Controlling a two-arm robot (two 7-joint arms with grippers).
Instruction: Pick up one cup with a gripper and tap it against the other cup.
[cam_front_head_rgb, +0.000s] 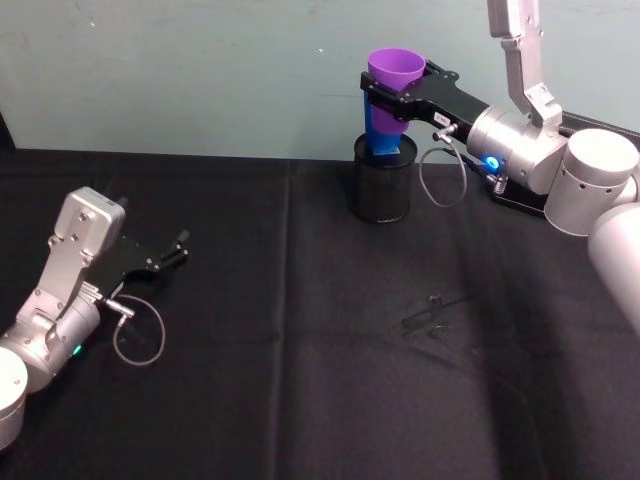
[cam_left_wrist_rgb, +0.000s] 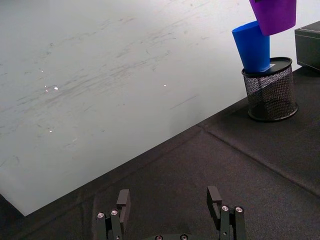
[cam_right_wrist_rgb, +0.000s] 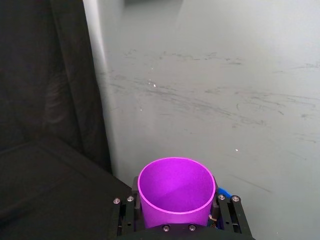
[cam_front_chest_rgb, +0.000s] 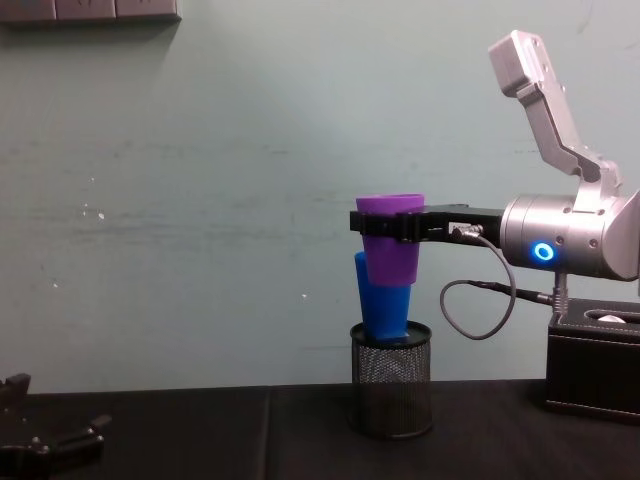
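Over on the left, the left gripper (cam_left_wrist_rgb: 170, 197) lies low on the black tablecloth (cam_front_head_rgb: 300, 400), well apart from the cups, its two fingers (cam_left_wrist_rgb: 123, 199) spread wide with nothing between them. Toward the middle, at the far edge of the table by the pale green wall (cam_front_chest_rgb: 200, 200), a black wire-mesh pen holder (cam_front_chest_rgb: 392, 392) stands upright, and the blue cup (cam_front_chest_rgb: 382, 310) sits inside it, base down and leaning a little, its upper half rising above the mesh rim. Right above it hangs the purple cup (cam_front_chest_rgb: 390, 245), mouth up and level, clear of the table, with its lower part pressed close against the blue cup's upper part; from where I stand I cannot tell whether the two plastics truly meet or a sliver of air remains. The right gripper (cam_front_chest_rgb: 390, 225) reaches in from the right at the same height, its flat black jaws clamped on either side of the purple cup just under the rim, as the right wrist view shows from above. Behind it the silver-grey right arm (cam_front_chest_rgb: 570, 245) shows a glowing blue ring light (cam_front_chest_rgb: 542, 252) and a looping grey cable (cam_front_chest_rgb: 480, 310). Farthest right, a black box (cam_front_chest_rgb: 595, 365) rests on the cloth near the wall.
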